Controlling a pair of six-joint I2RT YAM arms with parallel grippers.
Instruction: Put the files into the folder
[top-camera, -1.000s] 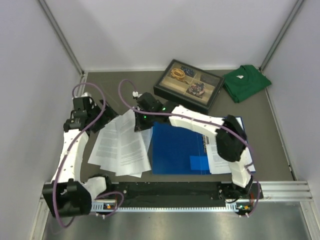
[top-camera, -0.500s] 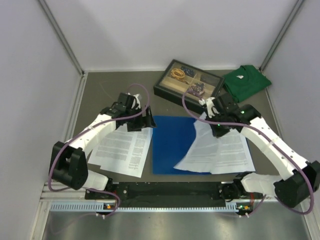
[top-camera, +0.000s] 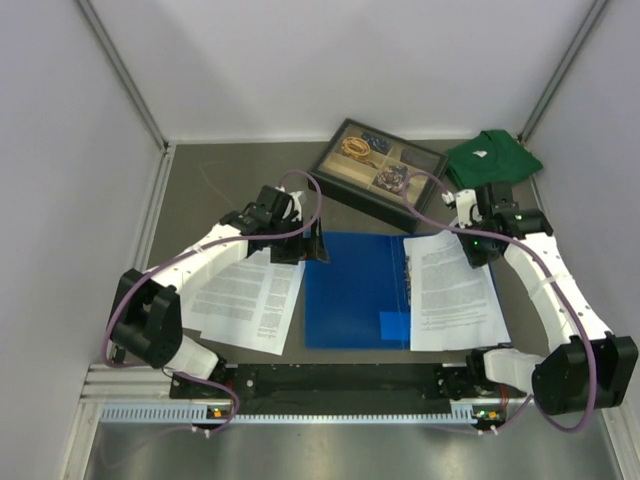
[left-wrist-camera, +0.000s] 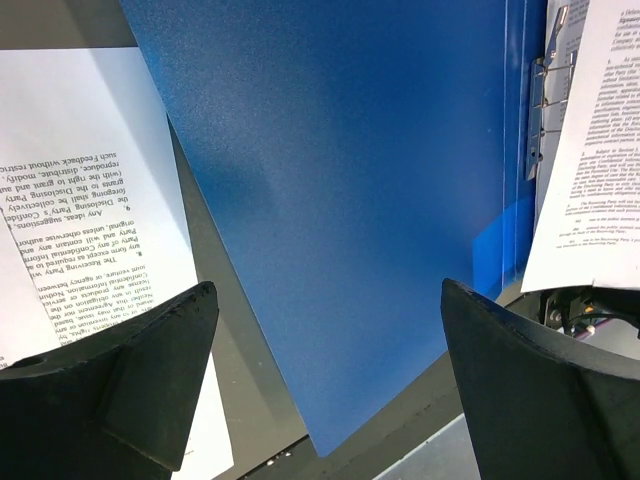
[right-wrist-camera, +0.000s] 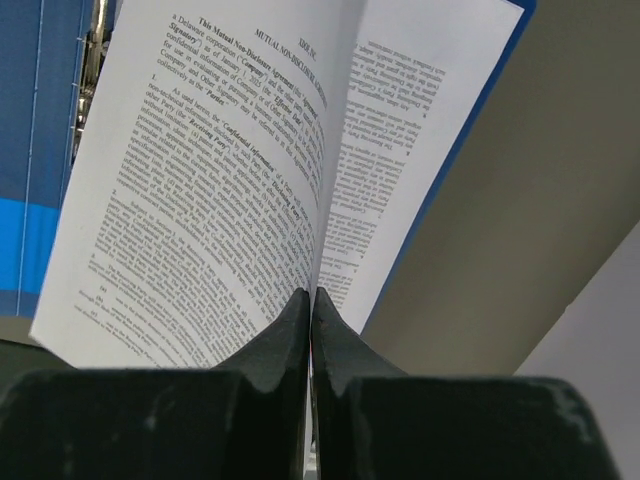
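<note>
Far left on the table (top-camera: 200, 190), the files (top-camera: 245, 298) lie in a loose fan, printed sides up, just beside the folder's left edge. My left gripper (top-camera: 300, 246) hangs over that boundary, jaws spread wide and holding nothing. Through the left wrist camera the left gripper (left-wrist-camera: 328, 295) frames a printed corner of the files (left-wrist-camera: 90, 210) on one side and the bare blue cover on the other.

Moving to the middle: the folder (top-camera: 355, 285) lies open and flat, its left half bare blue, with a lighter blue pocket (top-camera: 395, 325) near the front and a metal clip (left-wrist-camera: 540, 110) along the spine.

On the right half of the folder lies a printed sheet (top-camera: 455, 290) — and my right gripper (top-camera: 478, 250) is at its far edge, clenched on the paper. From the right wrist the fingertips (right-wrist-camera: 300, 320) meet with the sheet (right-wrist-camera: 220, 190) pinched between them, its far edge bowing up to the right gripper (right-wrist-camera: 311, 300). Whether I hold one page or two, I cannot tell.

Behind the folder sits a black-framed tray (top-camera: 378, 170) with compartments, and right of that, a folded green shirt (top-camera: 492, 162) in the back corner.
</note>
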